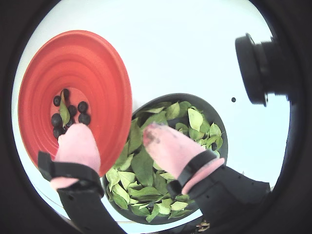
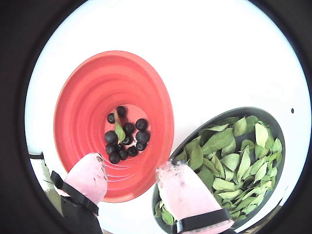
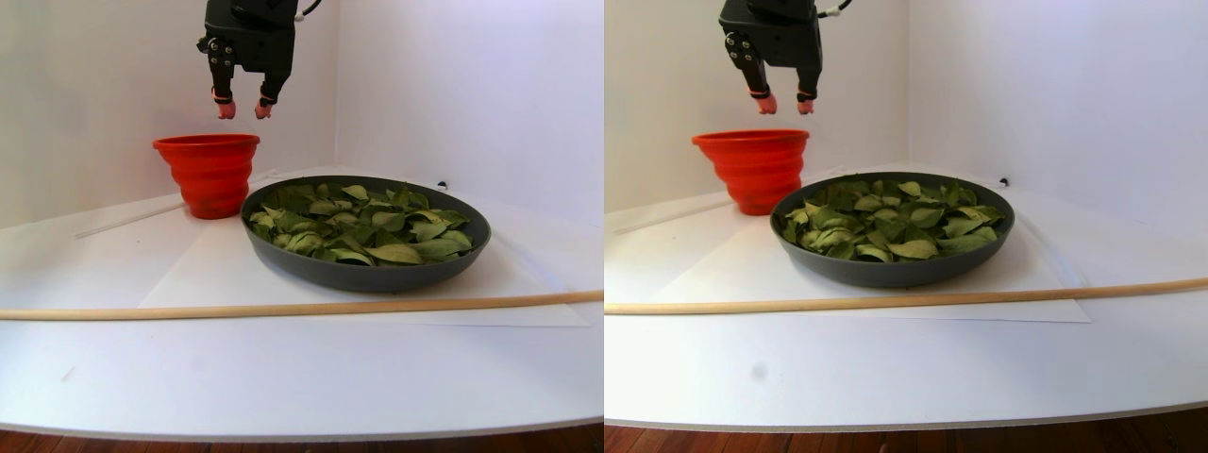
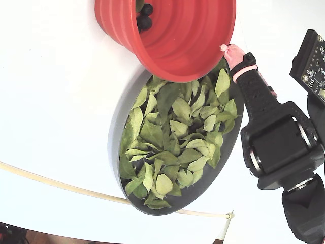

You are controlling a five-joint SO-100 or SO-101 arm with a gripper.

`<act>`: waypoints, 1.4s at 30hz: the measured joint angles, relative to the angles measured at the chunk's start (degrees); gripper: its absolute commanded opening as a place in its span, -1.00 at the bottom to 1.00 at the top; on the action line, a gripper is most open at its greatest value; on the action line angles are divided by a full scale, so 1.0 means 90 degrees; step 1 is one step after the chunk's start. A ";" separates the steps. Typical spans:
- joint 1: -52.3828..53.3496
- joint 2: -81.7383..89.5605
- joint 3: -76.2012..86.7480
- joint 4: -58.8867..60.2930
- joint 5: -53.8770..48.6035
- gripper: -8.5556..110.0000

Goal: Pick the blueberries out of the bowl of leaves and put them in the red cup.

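The red cup (image 2: pixel 87 97) stands just left of the bowl (image 2: pixel 280 131) in both wrist views. Several blueberries (image 2: pixel 125 138) lie at the cup's bottom with one small leaf (image 2: pixel 120 131) among them. Green leaves (image 1: pixel 141 165) fill the dark grey bowl (image 1: pixel 214 109), and a dark blueberry shows among them. My gripper (image 3: pixel 243 109) hangs open above the cup (image 3: pixel 208 175), close to the rim nearest the bowl, with nothing between its pink fingertips (image 1: pixel 78 144). In the fixed view one pink fingertip (image 4: pixel 228 51) shows beside the cup (image 4: pixel 188 46).
A thin wooden stick (image 3: pixel 283 308) lies across the table in front of the bowl (image 3: pixel 368 274). White walls close the back and sides. A black camera body (image 1: pixel 258 68) juts in at the upper right of a wrist view.
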 measured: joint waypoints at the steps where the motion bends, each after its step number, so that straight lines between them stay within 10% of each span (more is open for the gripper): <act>1: 0.0059 0.0000 0.0000 0.0078 0.0039 -0.54; 42: 0.1807 0.0000 0.0000 0.1025 0.0234 -0.55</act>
